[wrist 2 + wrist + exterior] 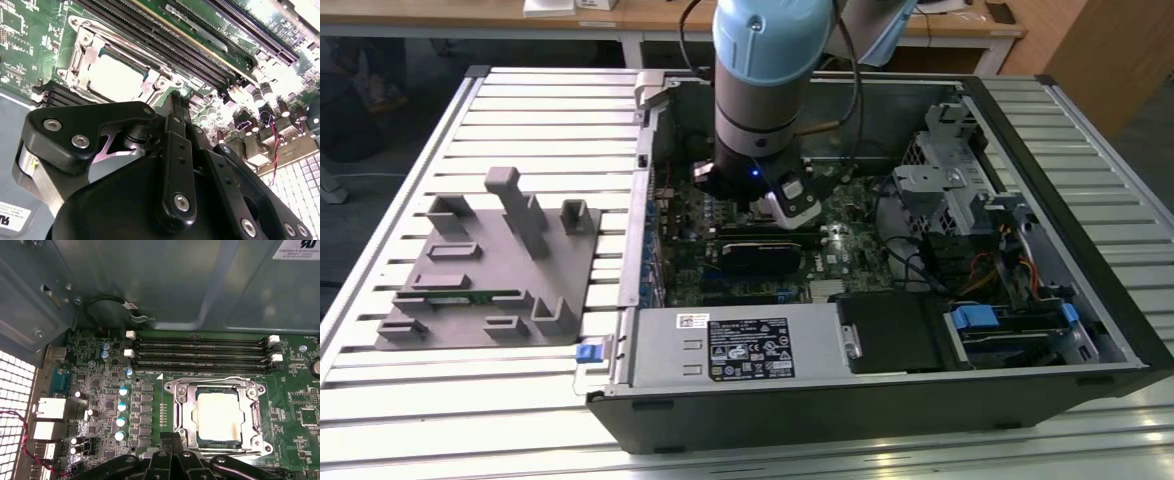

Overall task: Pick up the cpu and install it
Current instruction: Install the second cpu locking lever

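The cpu (220,417) (116,76) lies flat in the motherboard socket, its pale silver top framed by the metal socket bracket (175,412). In both wrist views my gripper (172,442) (175,97) hovers just off one edge of the socket, a little above the board. Its black fingers are pressed together with nothing between them. The exterior view has the arm reaching down into the open computer case, with the gripper (781,222) over the middle of the motherboard (841,255).
A grey holder tray (480,270) with upright blocks lies outside the case at the exterior view's left. Inside the case are memory slots (200,352), capacitors (121,410), a power supply (747,345), a drive cage (961,180) and loose cables (987,270).
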You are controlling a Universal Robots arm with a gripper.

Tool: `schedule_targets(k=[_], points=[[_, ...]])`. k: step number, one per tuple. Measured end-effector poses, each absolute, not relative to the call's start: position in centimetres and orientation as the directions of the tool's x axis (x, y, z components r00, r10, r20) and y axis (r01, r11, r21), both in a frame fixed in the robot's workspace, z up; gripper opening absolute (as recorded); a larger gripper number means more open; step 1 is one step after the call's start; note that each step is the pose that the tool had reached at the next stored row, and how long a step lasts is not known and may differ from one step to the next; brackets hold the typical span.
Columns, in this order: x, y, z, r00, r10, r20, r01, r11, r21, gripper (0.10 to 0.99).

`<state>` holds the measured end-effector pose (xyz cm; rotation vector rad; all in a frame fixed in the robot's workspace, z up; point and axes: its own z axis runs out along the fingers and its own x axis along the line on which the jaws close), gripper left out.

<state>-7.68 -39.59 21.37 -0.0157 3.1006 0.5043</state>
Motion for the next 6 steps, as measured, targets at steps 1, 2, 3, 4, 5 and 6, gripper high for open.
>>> schedule_targets(k=[1,2,3,4,5,6], points=[[-7.68,-39.59,21.46,-1.0,-0.01,-0.002,-0.01,0.948,0.318,0.106],[-7.68,-39.59,21.54,-1.0,-0.01,-0.002,-0.01,0.947,0.32,0.106],[-7.68,-39.59,21.63,-1.0,-0.01,-0.002,-0.01,0.947,0.322,0.106],[-7.68,-39.59,21.71,-1.0,-0.011,-0.002,-0.011,0.946,0.323,0.106],[-7.68,-39.59,21.75,-1.0,-0.011,-0.002,-0.011,0.946,0.325,0.106],[-7.68,-39.59,21.76,-1.0,-0.011,-0.002,-0.011,0.945,0.327,0.106]])
